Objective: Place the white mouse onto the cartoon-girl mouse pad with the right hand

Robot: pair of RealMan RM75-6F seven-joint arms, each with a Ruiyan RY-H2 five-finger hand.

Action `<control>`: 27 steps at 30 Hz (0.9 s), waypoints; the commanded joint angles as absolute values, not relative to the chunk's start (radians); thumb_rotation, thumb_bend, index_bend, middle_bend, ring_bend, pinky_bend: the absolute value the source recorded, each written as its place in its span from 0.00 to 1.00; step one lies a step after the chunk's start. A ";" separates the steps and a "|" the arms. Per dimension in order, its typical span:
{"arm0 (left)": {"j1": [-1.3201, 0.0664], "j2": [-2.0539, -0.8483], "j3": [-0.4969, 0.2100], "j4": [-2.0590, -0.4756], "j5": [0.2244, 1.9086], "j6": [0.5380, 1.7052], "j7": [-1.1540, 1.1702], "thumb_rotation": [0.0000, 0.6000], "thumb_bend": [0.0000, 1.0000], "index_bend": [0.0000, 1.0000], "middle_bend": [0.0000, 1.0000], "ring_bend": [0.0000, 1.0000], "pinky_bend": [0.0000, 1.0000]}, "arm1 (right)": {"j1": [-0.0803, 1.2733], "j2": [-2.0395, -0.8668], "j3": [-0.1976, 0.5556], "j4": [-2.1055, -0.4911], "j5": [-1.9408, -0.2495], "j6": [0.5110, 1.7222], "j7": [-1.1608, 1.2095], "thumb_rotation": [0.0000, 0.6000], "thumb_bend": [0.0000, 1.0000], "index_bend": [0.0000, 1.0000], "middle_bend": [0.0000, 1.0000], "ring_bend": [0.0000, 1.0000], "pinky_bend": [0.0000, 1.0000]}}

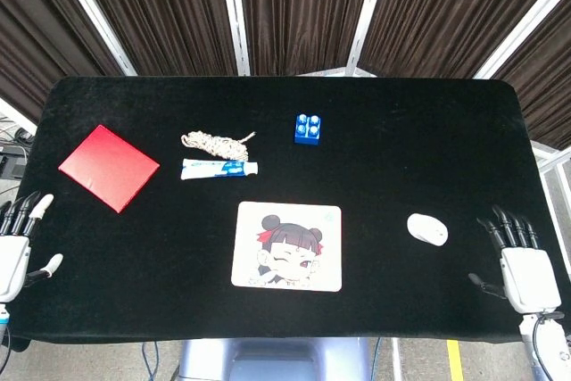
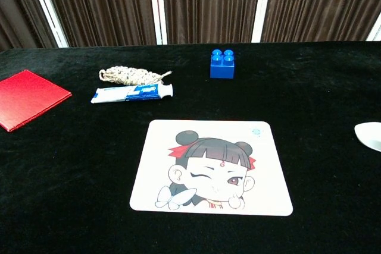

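The right hand (image 1: 528, 272) lay at the table's near right edge, fingers spread and empty. The small oval white mouse (image 1: 427, 228) sat apart at its ten o'clock, on black cloth, at three o'clock from the rectangular cartoon-girl mouse pad (image 1: 287, 246).

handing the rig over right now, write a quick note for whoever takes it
Right hand: holds nothing, fingers apart, at the table's right edge, just right of the white mouse and not touching it.
Left hand: holds nothing, fingers apart, at the table's left edge.
The white mouse lies on the black cloth, right of the cartoon-girl mouse pad and apart from it. The pad has nothing on it.
Done: nothing yet; the mouse is not gripped.
Left: reach the right hand to the mouse, grip it, carry it left and set it on the pad.
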State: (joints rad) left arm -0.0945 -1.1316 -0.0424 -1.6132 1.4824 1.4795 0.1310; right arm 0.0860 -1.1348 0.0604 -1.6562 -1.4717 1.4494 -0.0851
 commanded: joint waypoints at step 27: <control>-0.099 -1.129 -0.043 -1.617 1.474 1.467 0.130 1.00 0.26 0.00 0.00 0.00 0.00 | 0.331 -1.292 0.201 -1.797 -0.995 1.151 -0.447 1.00 0.06 0.14 0.01 0.00 0.00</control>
